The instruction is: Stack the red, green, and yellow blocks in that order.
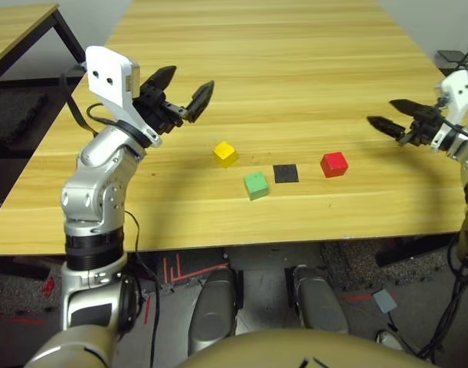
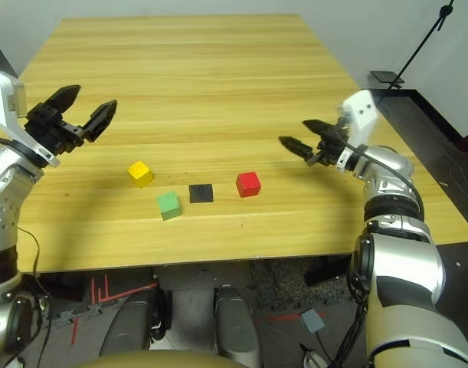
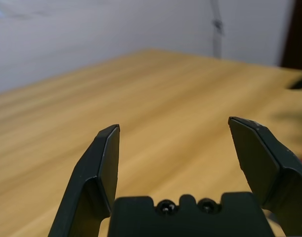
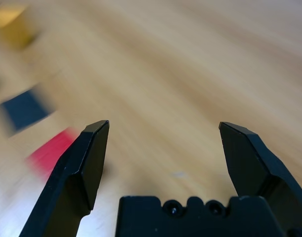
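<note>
In the left eye view, the red block point(image 1: 334, 164) sits right of centre on the wooden table point(image 1: 241, 84), at the right end of a loose row of small things. It lies to the left of and a little lower in the frame than the right gripper point(image 1: 379, 113), which hangs at the right edge of the picture, near the block but apart from it. The right gripper is released, its two fingers spread with nothing between them.

The green block point(image 1: 256, 185) lies just below the centre of the frame, the lowest of the three in the picture. The yellow block point(image 1: 225, 154) is up and to the left of it, near but not touching. Both are down and to the right of the left gripper point(image 1: 199, 96), which hangs in the upper left of the frame; the yellow block is the nearer of the two to it. The left gripper is released as well, fingers wide apart and empty.

Between the green block and the red block lies a flat black patch point(image 1: 286, 173), close beside the green one and touching neither. All three blocks rest separately, straight on the table, none on top of another and none in a container.
</note>
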